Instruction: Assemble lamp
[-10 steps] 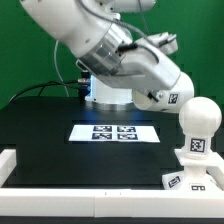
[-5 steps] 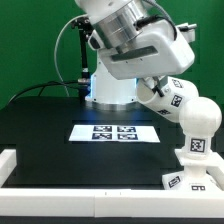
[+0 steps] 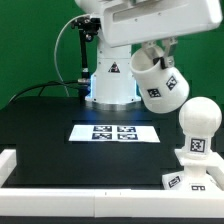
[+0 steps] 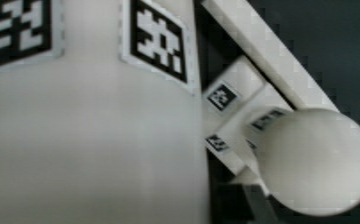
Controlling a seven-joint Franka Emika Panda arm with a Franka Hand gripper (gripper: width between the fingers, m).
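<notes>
My gripper [image 3: 150, 53] is shut on the white cone shade [image 3: 159, 84] and holds it tilted in the air, above and toward the exterior view's left of the round bulb [image 3: 197, 118]. The bulb stands upright by its ribbed neck on the flat square base [image 3: 190, 181] at the exterior view's lower right, and the shade does not touch it. In the wrist view the shade [image 4: 88, 130] fills most of the picture with two tags showing. The bulb [image 4: 314, 150] lies beyond it. The black tip of a finger shows at the bottom there.
The marker board [image 3: 115, 132] lies flat mid-table. The white robot pedestal [image 3: 112, 88] stands behind it with cables toward the exterior view's left. A white rail [image 3: 60, 166] borders the black table at the front. A white bar [image 4: 266, 55] crosses the wrist view.
The hand has swung upright and risen, and the shade has come up and slightly toward the exterior view's left, away from the bulb. The bulb and base have not moved.
</notes>
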